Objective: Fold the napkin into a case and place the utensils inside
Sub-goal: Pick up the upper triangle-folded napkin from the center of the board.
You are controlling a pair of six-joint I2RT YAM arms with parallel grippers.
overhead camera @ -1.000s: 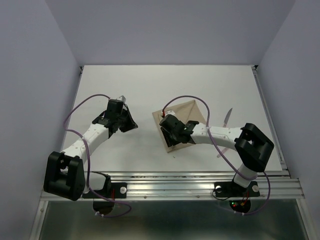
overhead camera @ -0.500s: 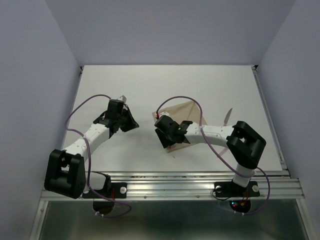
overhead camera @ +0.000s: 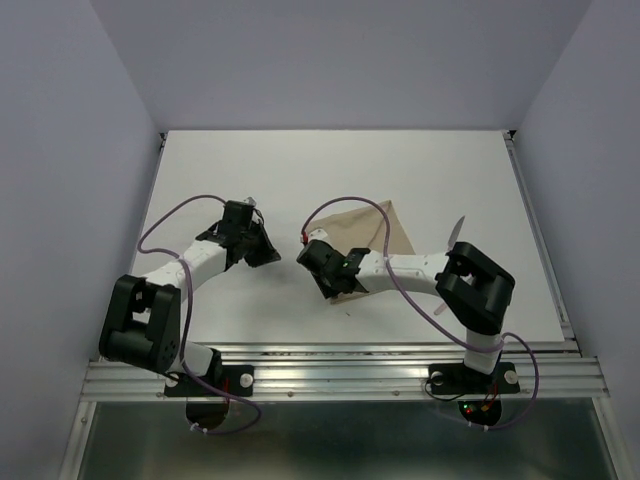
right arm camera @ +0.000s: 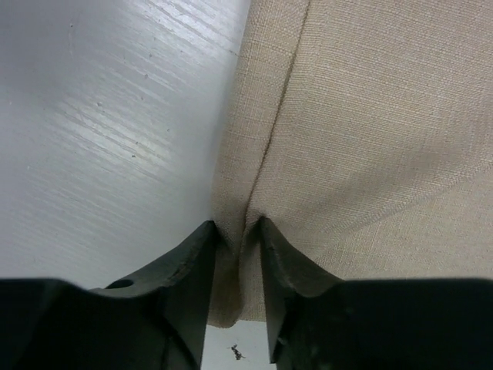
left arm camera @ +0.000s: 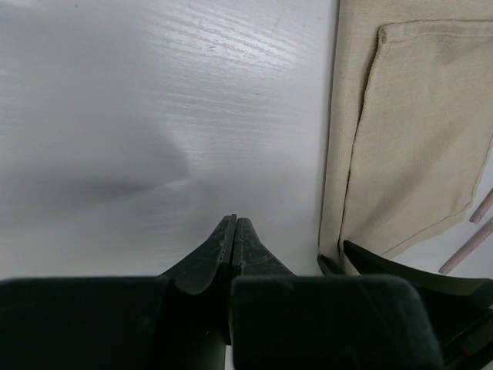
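- Nearest us, our right gripper is clamped on the near-left edge of the napkin, with a ridge of cloth bunched between its fingers.
- A little farther and to the left, our left gripper has its fingers pressed together on nothing, low over the white table and near the napkin's left edge.
- The napkin lies flat, centre-right, with one layer folded over another.
- The utensils lie to its right, partly under our right arm.
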